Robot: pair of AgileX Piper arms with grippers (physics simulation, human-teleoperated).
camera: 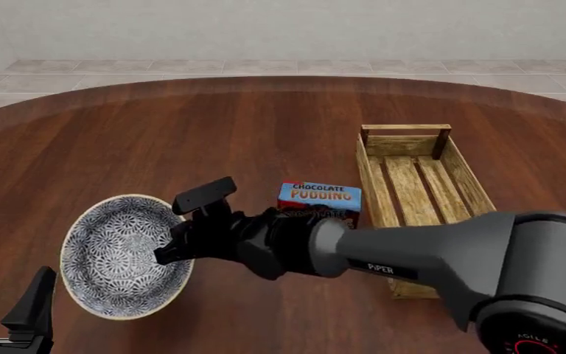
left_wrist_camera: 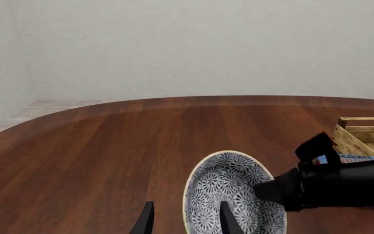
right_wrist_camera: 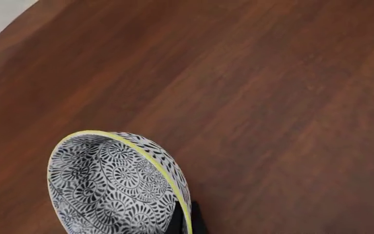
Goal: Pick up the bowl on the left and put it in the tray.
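Observation:
The bowl (camera: 116, 254), blue-grey patterned with a pale rim, is held up, tilted, over the table's front left. My right arm reaches across from the right, and my right gripper (camera: 172, 247) is shut on the bowl's right rim. The right wrist view shows that rim pinched between the dark fingertips (right_wrist_camera: 177, 220), with the bowl (right_wrist_camera: 105, 187) seen tilted. My left gripper (camera: 6, 296) stands open near the front edge, left of the bowl and apart from it. In the left wrist view the bowl (left_wrist_camera: 229, 192) lies just beyond its spread fingers (left_wrist_camera: 146, 220). The wooden tray (camera: 416, 184) lies to the right.
A blue chocolate pudding box (camera: 320, 199) stands just left of the tray, behind my right arm (camera: 382, 254). That arm crosses the left wrist view (left_wrist_camera: 333, 183) in front of the tray (left_wrist_camera: 362, 134).

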